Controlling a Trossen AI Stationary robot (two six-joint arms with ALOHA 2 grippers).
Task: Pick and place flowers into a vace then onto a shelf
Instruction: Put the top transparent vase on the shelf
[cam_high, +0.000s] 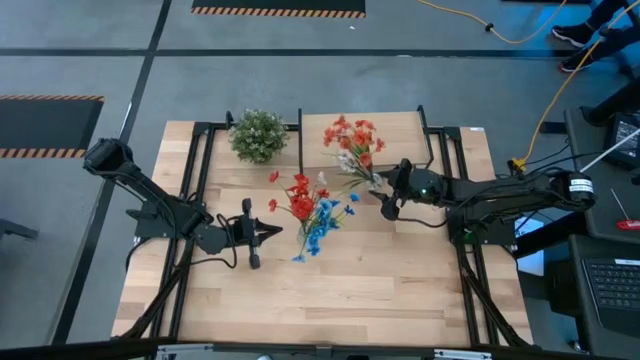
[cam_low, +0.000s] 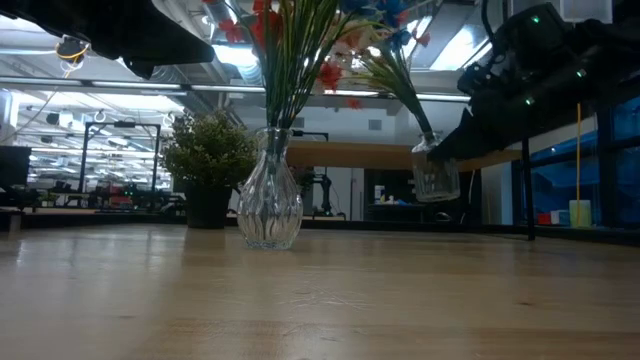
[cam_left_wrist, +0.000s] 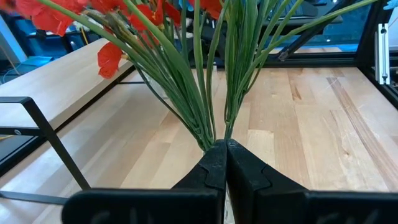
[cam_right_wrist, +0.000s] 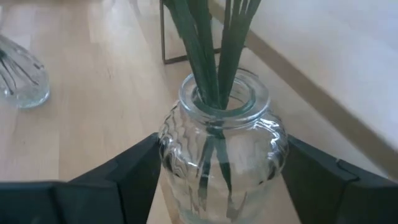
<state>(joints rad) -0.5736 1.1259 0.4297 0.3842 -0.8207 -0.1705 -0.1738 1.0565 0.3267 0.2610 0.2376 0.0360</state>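
I see right fingers (cam_right_wrist: 217, 177) clamping a lifted glass vase (cam_right_wrist: 219, 155), flowers (cam_high: 352, 145) leaning far-left. Left fingers (cam_left_wrist: 225, 171) pinched shut beside the upright stems (cam_left_wrist: 208, 81) on the counter (cam_high: 400, 290).

Bushy potted plant (cam_high: 258, 135) at tabletop (cam_high: 330, 300) far edge; yellow cable (cam_high: 540, 120) on floor.

Clear ribbed glass vase (cam_right_wrist: 221, 155), glossy, between right gripper's (cam_right_wrist: 217, 180) matt black plastic fingers (cam_right_wrist: 134, 171). Beside it, pale wood shelf (cam_right_wrist: 323, 56), smooth. Tabletop (cam_left_wrist: 311, 124): light planks, satin. Flower stems (cam_left_wrist: 205, 93): green plastic, at left gripper (cam_left_wrist: 225, 163).
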